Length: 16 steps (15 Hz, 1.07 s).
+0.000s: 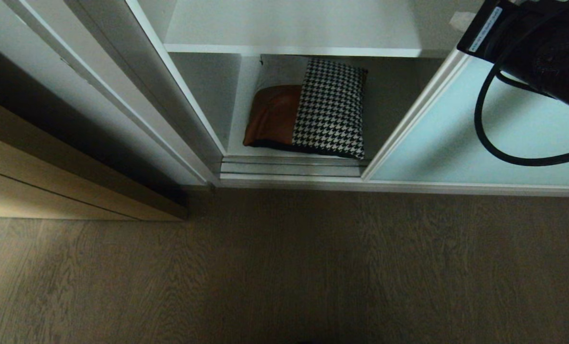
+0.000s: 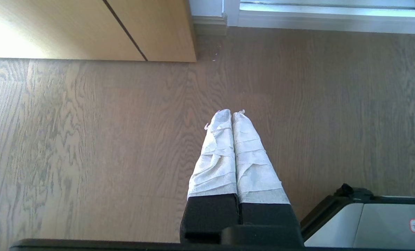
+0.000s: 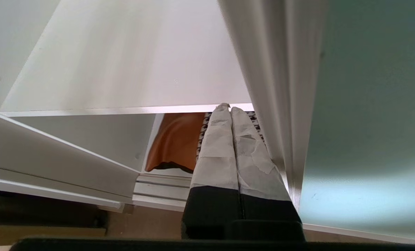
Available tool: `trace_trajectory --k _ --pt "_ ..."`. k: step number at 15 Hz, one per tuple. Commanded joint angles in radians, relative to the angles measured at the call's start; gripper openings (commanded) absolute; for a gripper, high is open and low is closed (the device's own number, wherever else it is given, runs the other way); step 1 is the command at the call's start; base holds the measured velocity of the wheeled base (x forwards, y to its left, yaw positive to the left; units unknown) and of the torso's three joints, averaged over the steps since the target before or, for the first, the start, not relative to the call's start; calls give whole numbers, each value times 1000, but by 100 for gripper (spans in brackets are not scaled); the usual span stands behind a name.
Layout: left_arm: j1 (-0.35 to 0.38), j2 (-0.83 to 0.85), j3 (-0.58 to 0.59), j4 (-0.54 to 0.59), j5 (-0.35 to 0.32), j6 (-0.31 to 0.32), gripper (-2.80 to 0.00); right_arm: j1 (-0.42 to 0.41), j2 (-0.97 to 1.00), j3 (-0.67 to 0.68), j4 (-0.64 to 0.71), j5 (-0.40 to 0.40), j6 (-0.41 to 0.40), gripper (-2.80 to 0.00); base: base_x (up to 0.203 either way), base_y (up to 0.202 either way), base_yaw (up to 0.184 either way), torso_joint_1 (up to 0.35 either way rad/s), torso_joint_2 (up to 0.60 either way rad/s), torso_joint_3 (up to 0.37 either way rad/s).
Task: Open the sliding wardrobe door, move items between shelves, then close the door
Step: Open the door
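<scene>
floor boards [image 1: 284, 267] fill the near field; beyond them the wardrobe stands open. you see the cushion [image 1: 308, 112] lying on the bottom shelf [image 1: 234, 119], under the upper shelf [image 1: 289, 28]. the sliding wardrobe door [image 1: 480, 143] sits to the right of the opening. the right gripper [image 3: 230, 108] hangs in front of the opening beside the door frame, jaws closed on nothing. risk: closed jaws cannot take the cushion, and the fingers may strike the shelf edge or frame. the left gripper [image 2: 231, 113] points at the floor, jaws closed, empty.

The cushion [image 1: 308, 110] lies under a shelf [image 1: 289, 28], left of the sliding door [image 1: 480, 143].
</scene>
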Motion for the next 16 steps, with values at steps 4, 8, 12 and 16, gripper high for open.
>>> trace_trajectory --k 4,8,12,16 --pt "0 2 2 0 0 0 -280 -112 -77 23 5 54 52 -280 0 0 0 0 0 0" --pt "0 2 2 0 0 0 -280 -179 -155 57 56 117 66 -280 0 0 0 0 0 0" --pt "0 2 1 0 0 0 -280 -247 -193 55 100 150 108 -280 0 0 0 0 0 0" --pt "1 2 2 0 0 0 -280 -353 -205 61 108 209 130 -280 0 0 0 0 0 0"
